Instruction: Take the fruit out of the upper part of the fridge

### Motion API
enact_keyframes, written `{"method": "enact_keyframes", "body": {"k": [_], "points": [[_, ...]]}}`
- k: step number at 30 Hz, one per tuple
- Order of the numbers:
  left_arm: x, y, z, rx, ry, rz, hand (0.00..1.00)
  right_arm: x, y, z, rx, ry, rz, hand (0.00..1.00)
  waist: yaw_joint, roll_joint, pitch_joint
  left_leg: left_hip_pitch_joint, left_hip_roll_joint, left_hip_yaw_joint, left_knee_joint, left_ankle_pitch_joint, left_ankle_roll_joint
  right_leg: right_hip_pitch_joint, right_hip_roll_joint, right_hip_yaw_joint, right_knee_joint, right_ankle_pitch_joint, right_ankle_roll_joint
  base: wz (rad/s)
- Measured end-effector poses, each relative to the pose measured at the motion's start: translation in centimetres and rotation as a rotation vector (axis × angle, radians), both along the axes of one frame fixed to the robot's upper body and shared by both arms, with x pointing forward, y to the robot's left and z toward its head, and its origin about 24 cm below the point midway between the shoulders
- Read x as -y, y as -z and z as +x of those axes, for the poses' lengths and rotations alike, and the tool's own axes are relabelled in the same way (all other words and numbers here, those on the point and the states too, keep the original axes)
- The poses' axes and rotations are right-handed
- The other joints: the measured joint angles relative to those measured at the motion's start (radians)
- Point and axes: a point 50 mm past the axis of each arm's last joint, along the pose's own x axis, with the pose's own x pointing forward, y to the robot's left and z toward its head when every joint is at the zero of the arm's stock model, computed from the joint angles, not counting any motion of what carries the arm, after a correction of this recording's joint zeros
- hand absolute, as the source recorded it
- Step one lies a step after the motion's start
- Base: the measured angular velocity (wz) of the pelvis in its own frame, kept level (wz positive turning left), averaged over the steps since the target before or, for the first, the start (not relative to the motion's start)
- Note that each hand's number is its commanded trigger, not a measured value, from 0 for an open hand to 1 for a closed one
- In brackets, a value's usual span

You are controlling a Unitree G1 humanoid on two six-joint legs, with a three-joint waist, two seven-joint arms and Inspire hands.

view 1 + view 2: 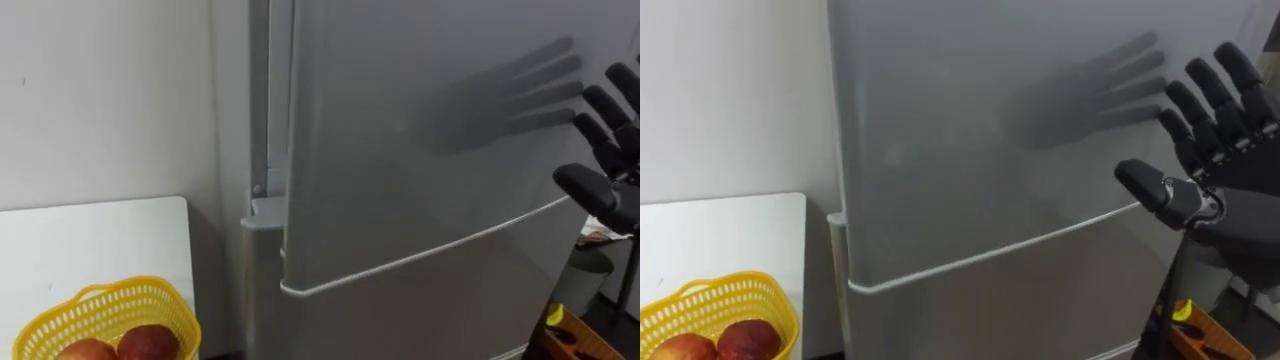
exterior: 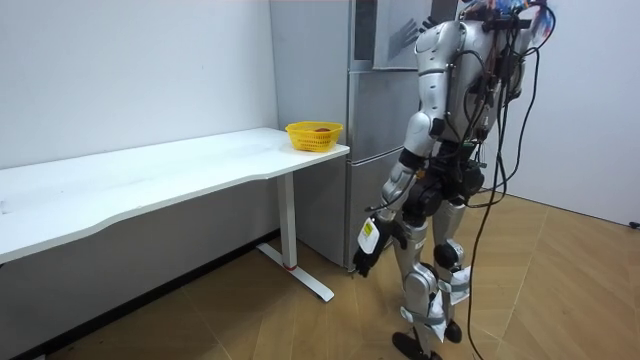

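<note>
The right hand [image 1: 1230,215] is held at 3 o'clock, fingers straight and spread with nothing grasped, near the upper fridge door [image 1: 990,130], whose lower edge is seen running from 7 to 3 o'clock, a yellow basket [image 1: 710,315] being set at 8 o'clock on the white table [image 1: 730,240] and the left hand [image 2: 366,250] hung beside the thigh.

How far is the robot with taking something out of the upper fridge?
Done: the robot stands at the fridge, whose upper door seems slightly ajar. In hand: the right hand, fingers straight, is raised near that door, holding nothing. Left: open it wide and take an item out; the inside is hidden.
</note>
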Motion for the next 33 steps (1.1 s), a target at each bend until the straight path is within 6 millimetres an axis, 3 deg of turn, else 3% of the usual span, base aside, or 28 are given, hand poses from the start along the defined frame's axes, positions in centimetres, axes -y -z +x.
{"method": "enact_keyframes", "body": {"k": [3,10,18,33], "points": [[-0.2,-0.1,0.1,0.001,0.001,0.005,0.0,0.0,0.0,0.0,0.002,-0.005,-0.002,0.0,0.009,-0.006,0.0059,0.0,-0.002,-0.019,0.009,0.0,0.0,0.013,-0.006,-0.024,-0.006,0.0,0.0,0.13],[-0.4,-0.1,0.1,0.001,0.002,0.011,0.0,-0.3,0.3,0.2,-0.013,-0.019,-0.002,0.0,0.032,-0.011,0.0095,-0.001,-0.002,-0.025,0.006,0.0,0.0,0.022,-0.007,-0.037,-0.015,0.0,0.0,0.06],[-0.4,-0.2,0.3,0.005,0.005,0.013,0.0,0.1,1.0,0.5,-0.04,-0.01,0.026,0.0,0.042,-0.004,0.0089,0.002,-0.003,-0.041,0.013,0.0,0.0,0.03,-0.008,-0.046,-0.016,0.001,0.0,0.02],[-0.3,-0.2,-0.9,-0.023,-0.003,-0.006,0.0,0.4,1.5,0.7,-0.052,0.01,0.061,0.0,0.05,-0.01,0.0039,0.0,-0.004,-0.045,0.022,0.0,0.0,0.036,-0.012,-0.062,-0.02,0.002,-0.001,0.01]]}}
